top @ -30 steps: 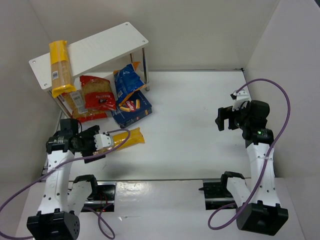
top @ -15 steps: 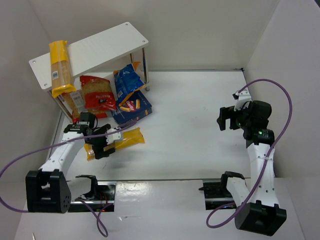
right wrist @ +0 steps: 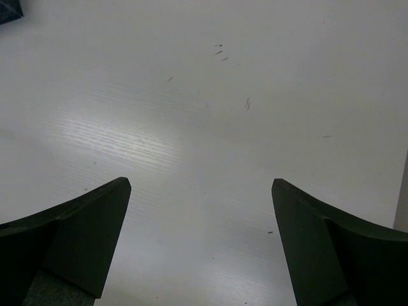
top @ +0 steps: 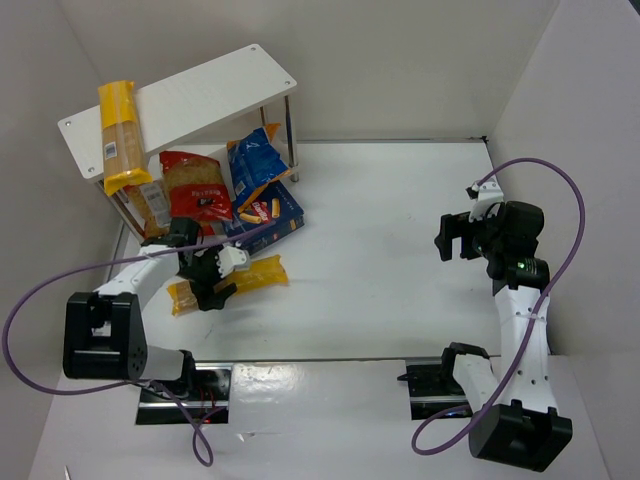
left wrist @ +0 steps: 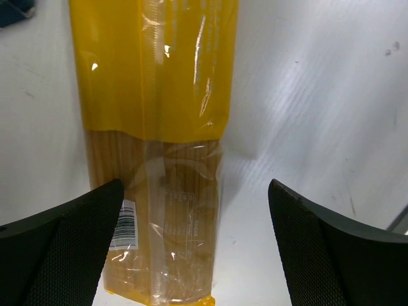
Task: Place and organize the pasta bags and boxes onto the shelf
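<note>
One spaghetti bag (top: 120, 135) lies across the left end of the white shelf (top: 215, 85). The second spaghetti bag (top: 250, 278) lies on the table; in the left wrist view this bag (left wrist: 156, 121) runs lengthwise between my fingers, nearer the left one. My left gripper (top: 207, 283) (left wrist: 196, 185) is open just above it and grips nothing. The red bag (top: 195, 190), the blue bag (top: 255, 160) and the dark-blue box (top: 270, 215) sit at the shelf's foot. My right gripper (top: 450, 238) (right wrist: 201, 185) is open and empty above bare table.
The shelf's metal legs (top: 290, 135) stand among the bags. Another pale labelled pack (top: 155, 208) lies partly under the shelf. White walls close the table on three sides. A purple cable (top: 40, 300) loops beside the left arm.
My left arm has come down, and its gripper has turned over the middle of the spaghetti bag on the table. The right arm has barely moved.
</note>
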Robot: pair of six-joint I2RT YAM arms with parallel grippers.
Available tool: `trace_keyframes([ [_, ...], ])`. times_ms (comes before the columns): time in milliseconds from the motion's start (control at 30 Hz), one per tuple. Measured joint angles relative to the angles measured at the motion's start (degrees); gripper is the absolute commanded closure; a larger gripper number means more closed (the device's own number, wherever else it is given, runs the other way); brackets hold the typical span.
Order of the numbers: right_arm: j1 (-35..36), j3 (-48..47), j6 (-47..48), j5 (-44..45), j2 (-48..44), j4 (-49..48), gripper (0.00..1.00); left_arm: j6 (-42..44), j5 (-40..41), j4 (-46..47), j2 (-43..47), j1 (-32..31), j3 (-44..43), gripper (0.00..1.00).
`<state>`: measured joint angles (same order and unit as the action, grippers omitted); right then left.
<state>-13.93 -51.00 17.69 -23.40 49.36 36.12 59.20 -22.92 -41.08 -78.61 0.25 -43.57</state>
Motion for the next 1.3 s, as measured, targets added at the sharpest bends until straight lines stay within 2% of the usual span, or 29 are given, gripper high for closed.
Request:
trace_keyframes([
  [300, 0.0, 0.0, 0.17, -0.09, 0.0, 0.04, 0.0, -0.92, 5.4, 6.91, 9.16, 1.18, 4.76, 0.0],
  [500, 0.0, 0.0, 0.39, -0.66, 0.0, 0.04, 0.0, 2.01, 7.1, 7.91, 16.74, 1.2, 8.66, 0.0],
  [833, -0.09, 0.0, 0.42, -0.92, 0.0, 0.07, 0.0, 3.3, 6.64, 9.03, 1.95, 2.27, 5.49, 0.0],
  [1300, -0.11, 0.0, 0.42, -0.92, 0.0, 0.07, 0.0, 2.14, 5.09, 8.92, -0.04, 4.09, 4.35, 0.0],
])
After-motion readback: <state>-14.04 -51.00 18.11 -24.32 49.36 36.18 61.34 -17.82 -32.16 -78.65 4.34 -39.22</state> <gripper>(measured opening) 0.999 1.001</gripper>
